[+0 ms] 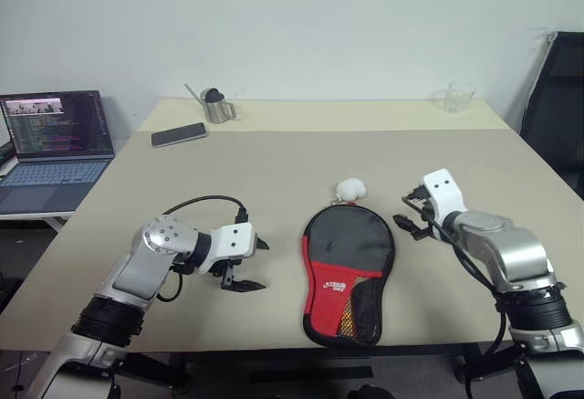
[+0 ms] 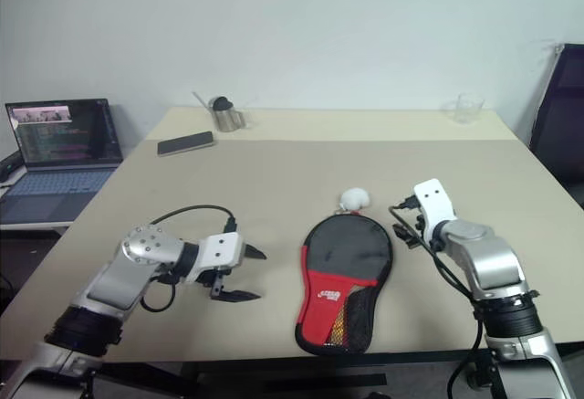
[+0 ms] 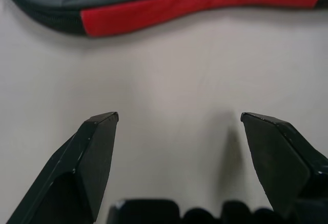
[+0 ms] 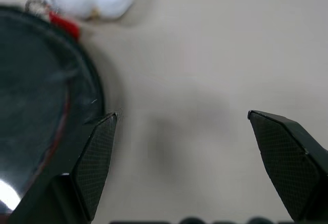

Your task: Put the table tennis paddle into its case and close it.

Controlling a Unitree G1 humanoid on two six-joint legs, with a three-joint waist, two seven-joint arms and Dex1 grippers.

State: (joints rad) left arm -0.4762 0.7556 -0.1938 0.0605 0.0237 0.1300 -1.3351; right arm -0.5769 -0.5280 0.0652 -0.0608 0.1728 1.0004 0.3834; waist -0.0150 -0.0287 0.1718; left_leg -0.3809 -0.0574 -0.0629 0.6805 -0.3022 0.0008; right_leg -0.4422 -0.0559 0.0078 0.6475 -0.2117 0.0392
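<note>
Both sets of jaws stand wide apart with nothing between them. The left gripper [image 1: 253, 265] hovers low over the table [image 1: 274, 157] just left of the case [image 1: 348, 271], its fingers aimed at the case's red flank. The right gripper [image 1: 408, 214] sits just right of the case's rounded top, near the white pom-pom [image 1: 350, 187].

The case lies flat at the near table edge, round end away from the robot. A yellow-and-red handle shows through the mesh pocket at the narrow end, so the table tennis paddle [image 1: 348, 319] appears to be inside already. Whether the zipper is fully run cannot be told.

Procedure, as judged: if the seam is open, pin the case body with one gripper and draw the zipper pull with the other, keeping the fabric flat. If closed, the task is complete.

Both forearms lie low and angled inward, flanking the case without touching it.
</note>
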